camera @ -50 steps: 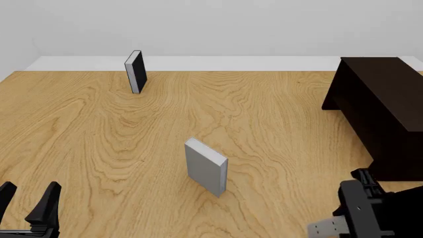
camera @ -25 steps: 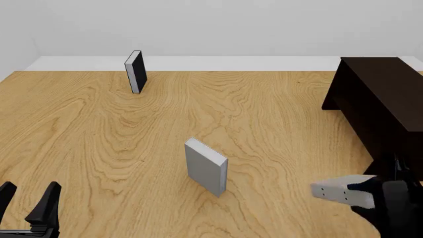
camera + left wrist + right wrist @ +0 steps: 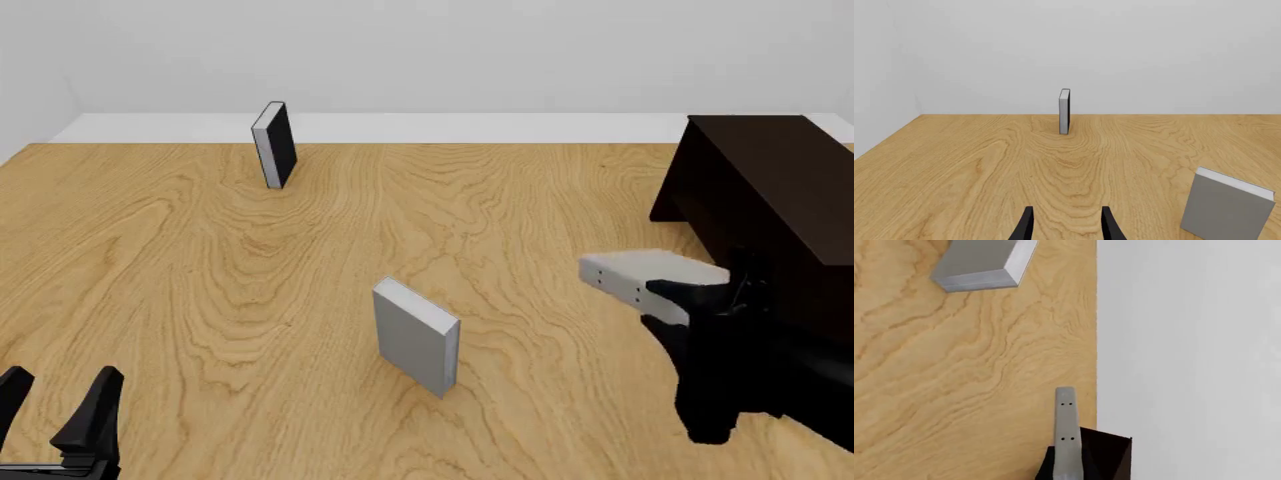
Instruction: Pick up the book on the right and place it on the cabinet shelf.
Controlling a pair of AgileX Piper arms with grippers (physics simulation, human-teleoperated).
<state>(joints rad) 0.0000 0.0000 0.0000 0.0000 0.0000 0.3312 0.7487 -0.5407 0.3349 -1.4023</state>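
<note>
Front view, table read as a clock face.

- Plain light grey hardback book stands upright on its edge near the centre of the pale wooden table, slightly toward 6 o'clock. Nothing touches it.
- Right gripper hangs above the table at 3 o'clock of that book, apart from it and close in front of the very dark brown wooden cabinet. A white book shows between its dark fingers; I cannot tell how far apart the jaws are. It appears to hold the white book.
- Left gripper is at 7 o'clock, fingers spread, empty.
- Black-covered book stands at 11 o'clock, well clear.

Risks, as I judge them:
- The grey book balances on a narrow edge, so a finger brushing one cover could topple it flat.
- The right arm is crowded against the cabinet, and a swing may strike its near corner.
- The shelf recess is not visible, so the approach angle for placing is uncertain.
</note>
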